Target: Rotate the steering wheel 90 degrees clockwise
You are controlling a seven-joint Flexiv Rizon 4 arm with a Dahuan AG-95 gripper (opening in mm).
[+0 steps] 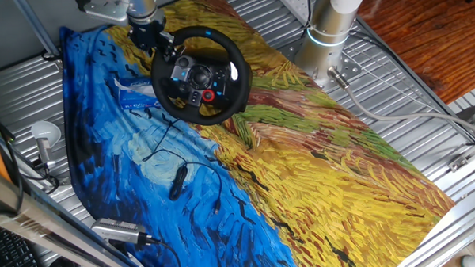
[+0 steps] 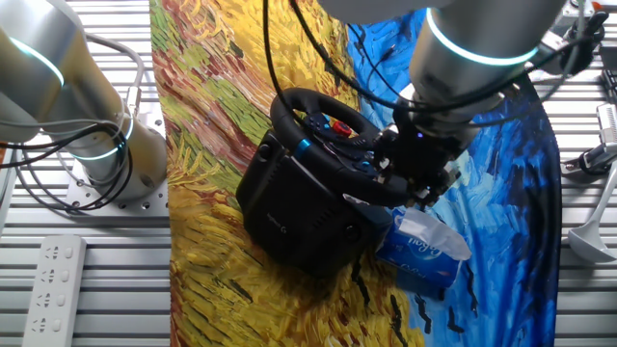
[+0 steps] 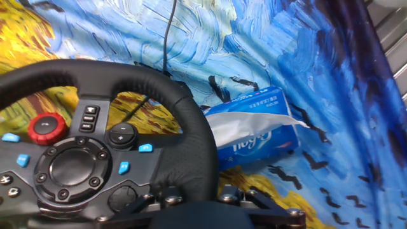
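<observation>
The black steering wheel (image 1: 201, 72) stands tilted on its base on the painted cloth, with a red knob (image 1: 208, 95) low on its hub. In the hand view its thick rim (image 3: 159, 86) curves down the middle and runs between my fingers at the bottom edge; the hub buttons and red knob (image 3: 44, 126) lie to the left. My gripper (image 1: 161, 42) holds the rim at its upper left in one fixed view, and on the rim's right side in the other fixed view (image 2: 410, 173). The jaws stand about half open on the rim.
A blue tissue pack (image 1: 133, 96) lies right beside the wheel, under my hand (image 2: 419, 253). A small black cabled device (image 1: 177, 181) rests on the blue part of the cloth. The arm's base (image 1: 329, 35) stands on the slatted table.
</observation>
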